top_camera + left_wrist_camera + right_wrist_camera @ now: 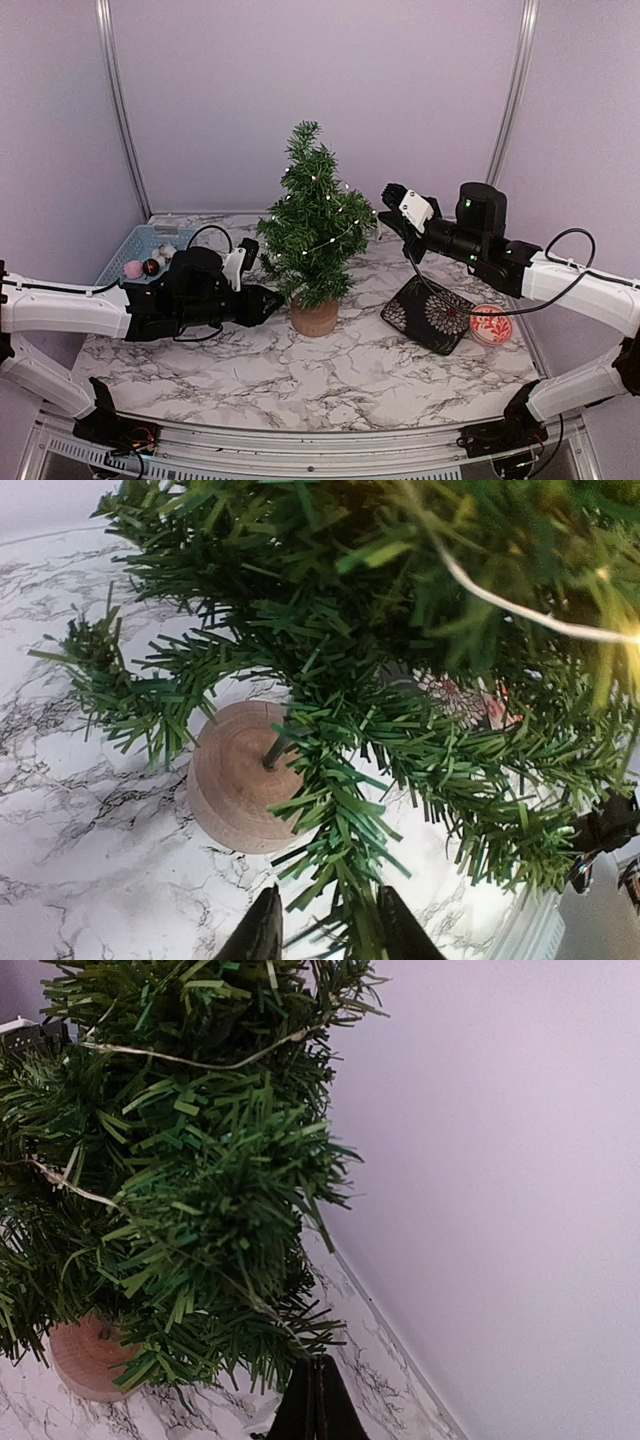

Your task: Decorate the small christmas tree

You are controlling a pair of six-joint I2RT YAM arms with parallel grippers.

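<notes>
Straddling a tree branch [340,810], left gripper [330,930] gapes; right gripper [315,1400] pinches the light string [200,1063].

The small christmas tree [312,235] is set at the middle of the worktop [330,385]. A basket [118,255] is placed at the far left, with several balls [150,266] lying in it. A pouch [432,315] is laid to the right of the tree, and a round dish [491,325] just beside it, further right. A light string [338,236] is draped on the tree. The left fingers [262,935] are found left of the tree's base, with a low branch between them. The right fingers [318,1405] are found at the tree's right, where the string is met.
</notes>
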